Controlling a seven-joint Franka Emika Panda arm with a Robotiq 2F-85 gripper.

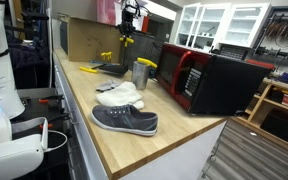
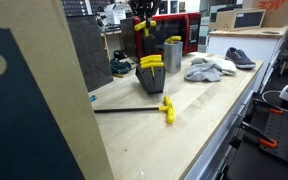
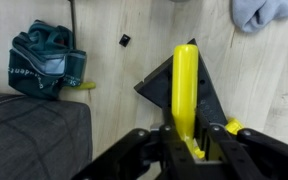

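My gripper (image 3: 189, 140) is shut on a yellow tool handle (image 3: 186, 80), which sticks out forward between the fingers. In both exterior views the gripper (image 1: 127, 25) (image 2: 144, 15) hangs well above the wooden table with the yellow handle (image 1: 126, 40) (image 2: 141, 28) below it. Directly beneath it in the wrist view is a black tool holder (image 3: 212, 95). That black holder (image 2: 150, 78) has more yellow handles standing in it. Another yellow-handled tool (image 2: 167, 108) with a long black shaft lies flat on the table in front.
A metal cup (image 2: 172, 52) (image 1: 141, 72) stands beside the holder. A pale cloth (image 1: 119, 95) and a grey shoe (image 1: 124, 121) lie further along. A red-and-black microwave (image 1: 209, 80) stands at the table's side. A teal object (image 3: 46, 62) and a small black piece (image 3: 125, 40) lie near the holder.
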